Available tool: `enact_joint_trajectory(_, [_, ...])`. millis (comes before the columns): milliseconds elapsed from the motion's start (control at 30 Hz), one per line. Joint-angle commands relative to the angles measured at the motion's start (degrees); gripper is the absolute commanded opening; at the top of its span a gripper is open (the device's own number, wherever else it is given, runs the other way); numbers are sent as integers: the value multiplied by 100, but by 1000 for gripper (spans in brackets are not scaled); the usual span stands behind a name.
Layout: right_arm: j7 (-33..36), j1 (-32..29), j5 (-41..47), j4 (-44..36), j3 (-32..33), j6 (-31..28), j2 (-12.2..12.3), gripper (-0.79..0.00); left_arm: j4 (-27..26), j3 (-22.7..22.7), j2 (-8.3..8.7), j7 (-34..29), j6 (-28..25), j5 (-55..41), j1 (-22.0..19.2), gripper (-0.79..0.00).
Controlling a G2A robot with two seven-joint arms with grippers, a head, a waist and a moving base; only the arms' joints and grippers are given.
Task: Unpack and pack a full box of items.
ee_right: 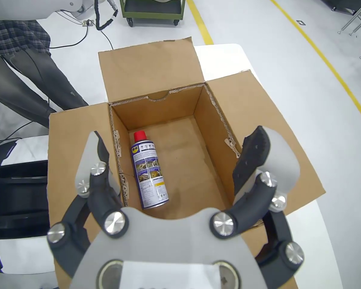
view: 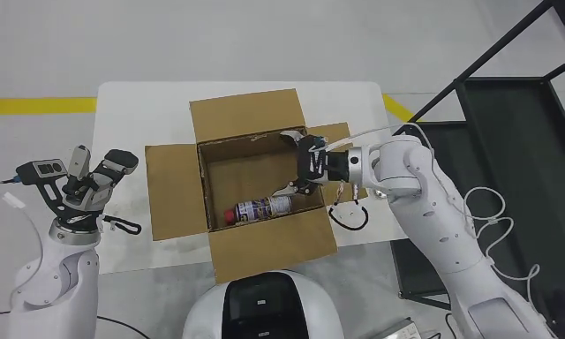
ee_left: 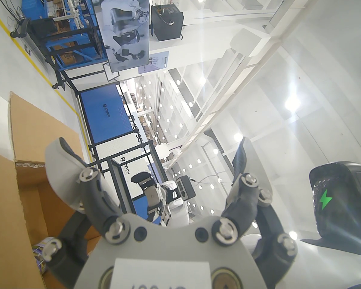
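Holds the right gripper (view: pixel 296 162) wide and empty above the open cardboard box (view: pixel 247 118) on the white surface (view: pixel 353 101). Holds the left gripper (view: pixel 110 169), also spread wide and empty, by the surface's left edge. Inside the box, lying flat along the wall nearest the robot: a red-capped spray can (view: pixel 260 208).

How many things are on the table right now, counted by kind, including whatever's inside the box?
Cardboard box: 1, flaps open
Spray can: 1, lying on the box floor
Total: 2
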Motion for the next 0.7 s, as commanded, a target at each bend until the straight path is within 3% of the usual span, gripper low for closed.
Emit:
enact_joint_trajectory(0, [0, 0, 0, 0, 0, 0, 0, 0, 0, 0, 0, 0, 0, 0, 0, 0])
enact_joint_trajectory(333, [-197, -121, 71, 74, 127, 54, 22, 0, 0, 0, 0, 0, 0, 0, 0, 0])
enact_joint_trajectory(467, [-568, -489, 381, 386, 751, -170, 132, 0, 0, 0, 0, 0, 0, 0, 0, 0])
enact_joint_trajectory(667, [-938, -1443, 143, 458, 1937, 240, 291, 0, 0, 0, 0, 0, 0, 0, 0, 0])
